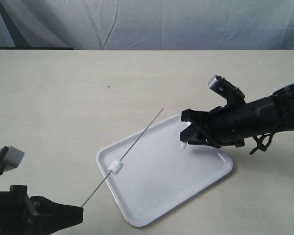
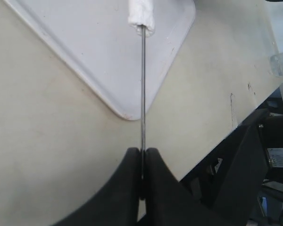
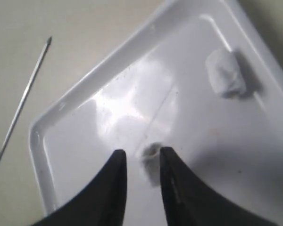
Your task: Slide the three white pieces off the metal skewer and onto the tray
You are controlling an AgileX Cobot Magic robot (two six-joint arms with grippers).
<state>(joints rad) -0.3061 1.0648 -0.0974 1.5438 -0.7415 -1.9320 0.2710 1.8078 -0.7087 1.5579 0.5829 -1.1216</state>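
Nearest, off the tray's (image 1: pixel 161 188) near corner, the left hand (image 2: pixel 142 153) is pinching the end of the metal skewer (image 1: pixel 137 139), which is reaching across the tray's left edge and carrying one white piece (image 1: pixel 115 166) just inside that edge. Farther back, over the tray's far side, the right hand (image 3: pixel 142 151) is standing parted around a second white piece (image 3: pixel 151 162), while a third white piece (image 3: pixel 226 73) is lying on the tray near its rim.

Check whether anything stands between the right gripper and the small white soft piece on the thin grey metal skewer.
Nothing visible does: only bare white plastic tray lies between the right gripper and the skewered piece. But a second white piece sits between its fingertips, and a third piece lies on the tray.
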